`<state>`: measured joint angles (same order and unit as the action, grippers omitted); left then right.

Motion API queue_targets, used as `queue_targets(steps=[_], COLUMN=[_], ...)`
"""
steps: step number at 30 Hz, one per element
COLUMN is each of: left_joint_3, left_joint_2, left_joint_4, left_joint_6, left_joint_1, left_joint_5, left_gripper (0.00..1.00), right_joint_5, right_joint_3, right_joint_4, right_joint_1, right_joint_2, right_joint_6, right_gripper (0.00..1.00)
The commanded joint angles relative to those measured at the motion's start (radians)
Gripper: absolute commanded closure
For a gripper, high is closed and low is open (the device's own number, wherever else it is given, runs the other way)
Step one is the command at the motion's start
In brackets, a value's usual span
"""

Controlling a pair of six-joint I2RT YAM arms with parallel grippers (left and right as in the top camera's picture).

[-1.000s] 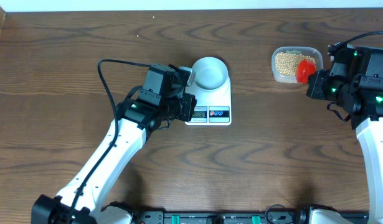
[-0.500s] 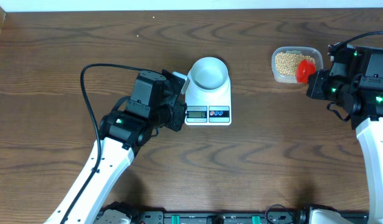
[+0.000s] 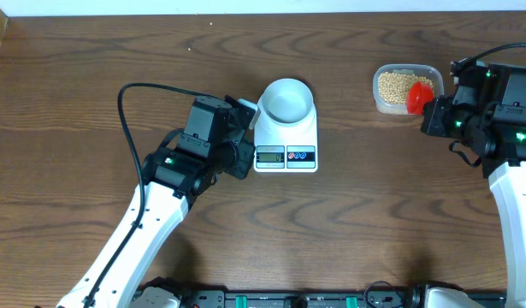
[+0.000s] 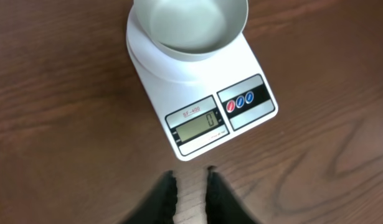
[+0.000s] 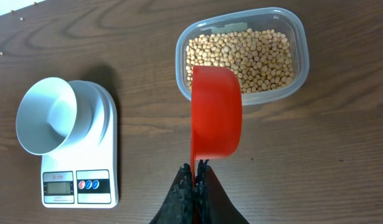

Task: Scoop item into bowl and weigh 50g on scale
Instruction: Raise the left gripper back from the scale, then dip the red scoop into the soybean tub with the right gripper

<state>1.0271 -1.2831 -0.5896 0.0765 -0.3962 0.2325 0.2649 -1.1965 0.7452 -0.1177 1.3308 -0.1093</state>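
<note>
**Bowl [image 4: 190, 25] sits empty on the scale [image 4: 197, 93]; beans [image 5: 253, 56] are in the tub [image 5: 300, 62]**

We see the white scale lying flat on the dark wooden desk [image 3: 91, 68], with the small white bowl on its platform at the end away from the display. The bowl is upright and has nothing in it. In the left wrist view the grey display [image 4: 197, 124] reads 0, and three round buttons sit beside it on the same edge.

The left end effector [image 4: 190, 186] hangs over the desk just short of the scale's display edge, not touching it. Its two dark fingers stand a narrow gap apart, with only bare wood showing between them — it holds nothing.

The tan-yellow beans lie loose in a clear rectangular plastic tub, well apart from the scale toward the right side of the desk. None are in the bowl.

The right end effector [image 5: 194, 171] is closed tight on the handle of a red scoop [image 5: 216, 112]. The scoop's rounded cup reaches out from the fingertips and overlaps the tub's nearer rim. From these angles we cannot tell whether the cup touches the beans or carries any — only its red surface shows.
</note>
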Motion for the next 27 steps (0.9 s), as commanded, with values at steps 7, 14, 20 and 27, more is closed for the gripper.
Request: queue_targets(steps=[7, 14, 20, 27], left_joint_3=[0.007, 0.007, 0.007, 0.007], left_joint_2=[-0.002, -0.002, -0.002, -0.002], left_joint_4=[-0.008, -0.008, -0.008, -0.008], left_joint_6=[0.069, 0.069, 0.069, 0.069], left_joint_1=[0.002, 0.001, 0.001, 0.002], left_joint_5=[-0.010, -0.009, -0.009, -0.009], left_gripper=[0.62, 0.02, 0.02, 0.02], right_joint_5=[-0.004, -0.004, -0.004, 0.003], right_joint_3=[-0.019, -0.019, -0.019, -0.019], right_joint_4=[0.000, 0.002, 0.010, 0.018], right_joint_1=[-0.006, -0.006, -0.006, -0.005], right_joint_2=[0.010, 0.011, 0.011, 0.011], right_joint_6=[0.014, 0.014, 0.014, 0.014], right_gripper=[0.99, 0.99, 0.99, 0.99])
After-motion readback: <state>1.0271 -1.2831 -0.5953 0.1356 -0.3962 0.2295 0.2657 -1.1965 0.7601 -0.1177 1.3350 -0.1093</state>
